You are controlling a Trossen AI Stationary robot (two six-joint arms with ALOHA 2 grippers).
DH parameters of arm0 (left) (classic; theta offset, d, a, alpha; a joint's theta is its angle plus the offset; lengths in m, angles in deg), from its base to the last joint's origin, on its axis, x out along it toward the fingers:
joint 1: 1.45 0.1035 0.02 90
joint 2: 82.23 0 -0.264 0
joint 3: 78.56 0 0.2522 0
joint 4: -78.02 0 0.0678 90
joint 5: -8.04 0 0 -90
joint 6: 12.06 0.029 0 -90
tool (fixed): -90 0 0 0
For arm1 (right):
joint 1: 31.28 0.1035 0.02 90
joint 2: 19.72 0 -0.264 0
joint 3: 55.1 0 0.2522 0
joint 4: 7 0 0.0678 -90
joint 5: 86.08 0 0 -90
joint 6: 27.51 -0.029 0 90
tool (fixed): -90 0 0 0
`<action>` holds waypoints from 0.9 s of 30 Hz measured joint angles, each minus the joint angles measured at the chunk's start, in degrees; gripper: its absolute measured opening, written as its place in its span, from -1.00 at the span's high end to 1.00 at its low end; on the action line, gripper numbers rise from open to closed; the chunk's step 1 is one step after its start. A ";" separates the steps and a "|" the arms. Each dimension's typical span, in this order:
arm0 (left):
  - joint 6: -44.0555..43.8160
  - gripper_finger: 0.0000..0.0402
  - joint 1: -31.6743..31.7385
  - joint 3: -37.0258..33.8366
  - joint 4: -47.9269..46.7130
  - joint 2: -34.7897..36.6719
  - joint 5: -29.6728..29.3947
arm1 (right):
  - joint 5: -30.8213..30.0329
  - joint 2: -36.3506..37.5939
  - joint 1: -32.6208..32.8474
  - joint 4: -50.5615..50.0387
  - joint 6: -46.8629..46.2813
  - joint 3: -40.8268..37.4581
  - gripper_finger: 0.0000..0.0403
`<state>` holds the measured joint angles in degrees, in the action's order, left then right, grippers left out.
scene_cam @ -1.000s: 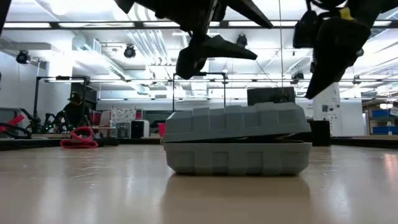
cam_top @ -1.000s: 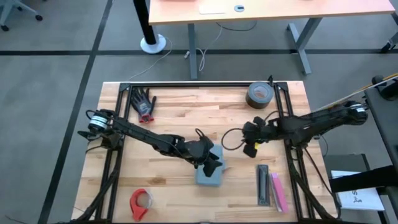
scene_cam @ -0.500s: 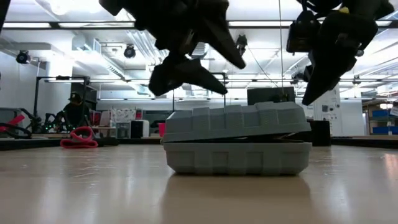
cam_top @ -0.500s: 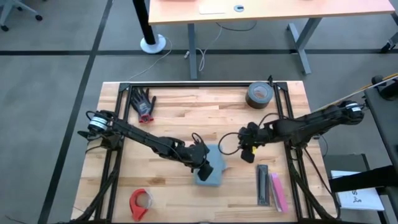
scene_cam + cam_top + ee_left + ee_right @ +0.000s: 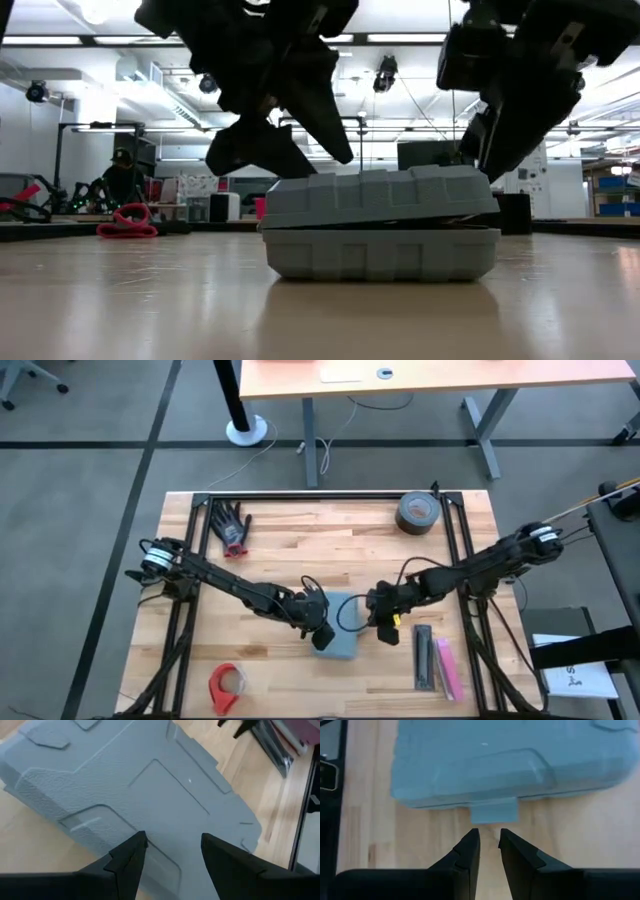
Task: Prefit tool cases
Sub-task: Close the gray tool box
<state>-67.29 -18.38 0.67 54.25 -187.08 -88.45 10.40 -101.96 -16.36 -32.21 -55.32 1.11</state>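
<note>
The blue-grey tool case [image 5: 342, 630] lies flat on the wooden table. In the low view its lid [image 5: 375, 192] sits slightly ajar on the base [image 5: 380, 252]. My left gripper [image 5: 172, 840] hovers open over the lid's top near its left edge [image 5: 322, 632], slanting down. My right gripper [image 5: 490, 837] stands just off the case's right side [image 5: 385, 625]. Its fingers are a narrow gap apart with nothing between them, and they point at the small handle tab [image 5: 494, 813]. My left gripper has its open fingertips [image 5: 136, 842] right at the lid's top surface [image 5: 165, 820], coming from above at a slant. I cannot tell whether they touch it.
Narrow black [image 5: 424, 656] and pink [image 5: 447, 666] bars lie near the right front. A dark tape roll [image 5: 415, 512] sits far right, a glove [image 5: 232, 526] far left and a red tape roll [image 5: 225, 685] near left. Black frame rails [image 5: 455, 550] run along the table's sides.
My left gripper has sunk and tipped further down, moving over the lid toward the table's near-left. My right gripper has moved down and toward the table's left and near edge, closing in on the case's right side, and has tipped down. The case has stayed put.
</note>
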 joint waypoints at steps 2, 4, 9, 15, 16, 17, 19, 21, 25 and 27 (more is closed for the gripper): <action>-0.02 0.00 -0.69 -0.02 -0.04 0.04 -0.05 | 0.00 -0.69 1.03 0.44 -0.09 1.02 0.70; -0.11 0.00 -1.32 0.04 -0.19 0.05 0.16 | 0.00 -1.70 1.83 0.68 -0.11 2.00 0.69; -0.27 0.00 -1.91 0.05 -0.10 0.06 0.54 | 0.29 -4.88 3.24 1.99 0.18 4.67 0.65; -0.34 0.00 -2.11 0.05 -0.16 0.06 0.56 | 3.57 -9.75 3.54 1.65 0.37 7.47 0.68; -0.38 0.00 -2.15 0.05 -0.17 0.06 0.54 | 4.10 -10.18 3.59 1.64 0.37 7.80 0.69; -0.52 0.00 -2.25 0.05 -0.22 0.06 0.47 | 4.50 -10.56 3.74 1.44 0.35 8.12 0.70; -0.72 0.00 -2.49 0.05 -0.24 0.06 0.36 | 4.55 -10.79 4.23 1.49 0.35 8.67 0.71; -1.02 0.00 -2.70 0.05 -0.37 0.06 0.39 | 4.55 -10.70 4.64 1.51 0.36 9.05 0.71; -1.41 0.00 -3.04 0.03 -0.51 0.08 0.49 | 4.57 -10.58 5.20 1.46 0.35 9.19 0.68; -1.39 0.00 -3.12 0.03 -0.59 0.17 0.52 | 4.49 -10.64 5.22 1.18 0.35 9.19 0.66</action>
<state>-68.68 -21.50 0.70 53.66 -186.91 -87.93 14.88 -112.60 -11.14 -31.03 -54.97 10.30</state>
